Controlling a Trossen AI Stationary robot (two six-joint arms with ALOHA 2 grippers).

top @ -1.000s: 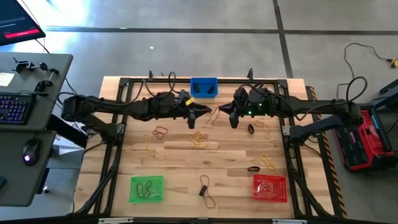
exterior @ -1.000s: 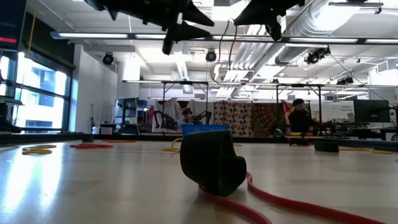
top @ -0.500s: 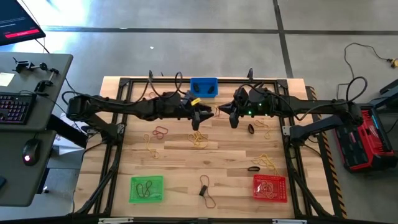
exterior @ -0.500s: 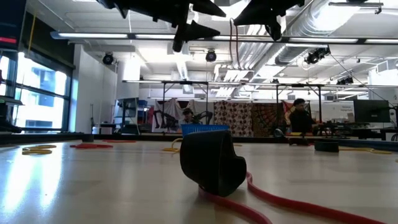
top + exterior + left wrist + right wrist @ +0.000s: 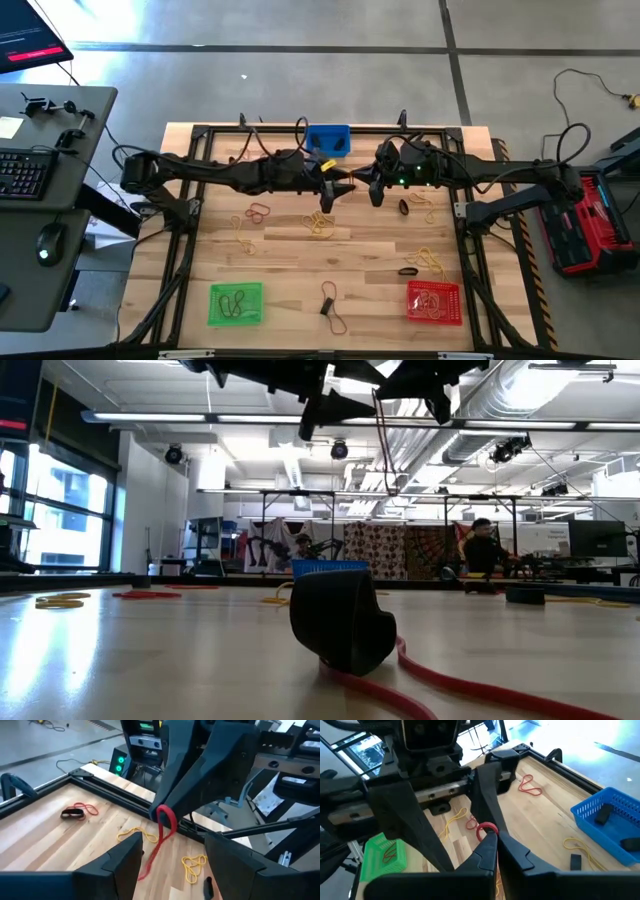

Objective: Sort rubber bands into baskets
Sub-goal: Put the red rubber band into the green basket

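Dangling a thin reddish-brown rubber band (image 5: 165,827) from its clamped tips, the right pincer (image 5: 374,192) presents it to the left pincer (image 5: 341,187), spread apart, seemingly for a handover above the wooden bench (image 5: 290,262).

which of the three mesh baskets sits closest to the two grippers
The blue plastic mesh basket, at the table's far edge right behind both grippers; the green basket and red basket sit along the near edge.

A robotics lab in an open, industrial hall; the low view shows exposed ceiling ducts (image 5: 560,400), strip lights and more metal-framed rigs (image 5: 300,520) with people seated (image 5: 485,555) at them; the high view shows polished concrete floor (image 5: 300,60), a desk with keyboard (image 5: 22,172) and mouse (image 5: 45,243) beside the wooden tabletop (image 5: 290,250).
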